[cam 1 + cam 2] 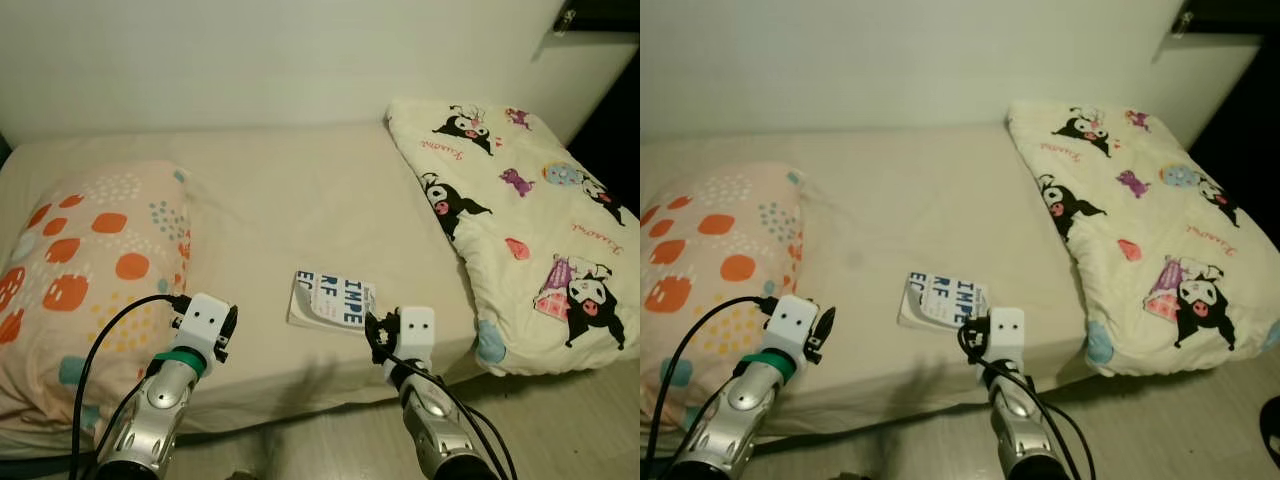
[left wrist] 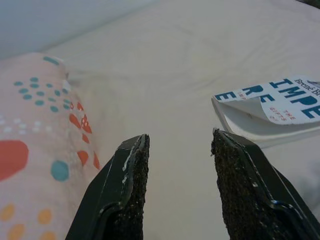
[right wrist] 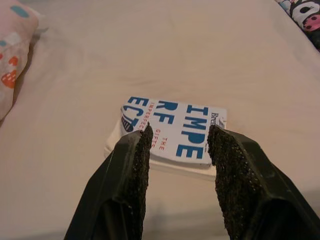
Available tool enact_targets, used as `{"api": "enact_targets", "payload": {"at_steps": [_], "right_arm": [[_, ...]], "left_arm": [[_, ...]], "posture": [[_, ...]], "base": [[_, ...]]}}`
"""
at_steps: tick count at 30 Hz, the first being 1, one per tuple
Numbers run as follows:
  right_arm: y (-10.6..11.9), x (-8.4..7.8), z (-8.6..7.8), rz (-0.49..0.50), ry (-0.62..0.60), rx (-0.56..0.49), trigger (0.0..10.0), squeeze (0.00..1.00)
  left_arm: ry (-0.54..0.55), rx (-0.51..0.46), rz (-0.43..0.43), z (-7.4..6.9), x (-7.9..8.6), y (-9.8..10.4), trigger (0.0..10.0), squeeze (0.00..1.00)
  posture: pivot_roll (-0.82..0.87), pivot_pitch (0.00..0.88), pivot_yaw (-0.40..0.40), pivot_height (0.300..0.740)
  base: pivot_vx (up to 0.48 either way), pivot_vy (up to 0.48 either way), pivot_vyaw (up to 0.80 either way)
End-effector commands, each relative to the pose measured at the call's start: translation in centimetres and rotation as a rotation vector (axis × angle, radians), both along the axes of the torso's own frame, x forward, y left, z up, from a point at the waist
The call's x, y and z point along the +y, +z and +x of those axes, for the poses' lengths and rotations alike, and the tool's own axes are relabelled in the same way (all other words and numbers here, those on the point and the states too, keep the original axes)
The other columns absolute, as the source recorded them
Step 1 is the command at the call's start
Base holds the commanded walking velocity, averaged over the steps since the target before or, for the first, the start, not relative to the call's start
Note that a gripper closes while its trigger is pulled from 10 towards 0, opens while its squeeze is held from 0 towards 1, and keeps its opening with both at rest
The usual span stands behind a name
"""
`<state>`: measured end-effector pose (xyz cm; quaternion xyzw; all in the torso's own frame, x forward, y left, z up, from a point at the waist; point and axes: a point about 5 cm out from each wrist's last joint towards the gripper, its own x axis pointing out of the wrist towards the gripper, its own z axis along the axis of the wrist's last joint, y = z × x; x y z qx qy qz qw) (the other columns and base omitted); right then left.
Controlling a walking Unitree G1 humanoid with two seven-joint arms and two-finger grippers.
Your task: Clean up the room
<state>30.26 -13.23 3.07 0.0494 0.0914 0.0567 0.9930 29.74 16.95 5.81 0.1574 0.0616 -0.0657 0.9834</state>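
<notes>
A white paperback book (image 1: pixel 330 300) with big blue letters lies flat on the cream bed (image 1: pixel 290 200), near its front edge. My right gripper (image 3: pixel 177 137) is open and hovers just in front of the book (image 3: pixel 172 132), fingers pointing at its near edge without touching it. My left gripper (image 2: pixel 177 145) is open too, low over the bare sheet between the book (image 2: pixel 272 105) and a peach pillow (image 1: pixel 90 270) with orange and teal dots. Nothing sits between either pair of fingers.
A cream quilt (image 1: pixel 520 210) printed with cartoon characters lies folded across the bed's right end. A white wall (image 1: pixel 280 60) runs behind the bed. Pale wooden floor (image 1: pixel 560 430) shows at the front right, and a dark gap lies at the far right.
</notes>
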Motion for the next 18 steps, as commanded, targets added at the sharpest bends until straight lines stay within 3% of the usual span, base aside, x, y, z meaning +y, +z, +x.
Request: {"api": "enact_targets", "payload": {"at_steps": [1, 13, 18], "right_arm": [[-0.45, -0.5, -0.27, -0.007, -0.012, 0.018, 10.0, 0.0], [-0.83, -1.03, -0.88, -0.027, -0.001, 0.023, 10.0, 0.0], [-0.81, -1.11, -0.9, -0.028, -0.004, 0.022, 10.0, 0.0]], "left_arm": [[-0.034, 0.014, 0.026, -0.48, -0.44, -0.55, 10.0, 0.0], [-0.038, 0.024, 0.041, -1.39, -0.42, -1.2, 10.0, 0.0], [-0.095, -0.009, 0.141, -1.35, -0.36, -0.9, 10.0, 0.0]], "posture": [[0.06, 0.052, -0.019, 0.635], [0.06, 0.071, -0.029, 0.585], [0.05, 0.091, -0.033, 0.57]], "base": [[0.0, 0.0, 0.0], [0.0, 0.0, 0.0], [0.0, 0.0, 0.0]]}}
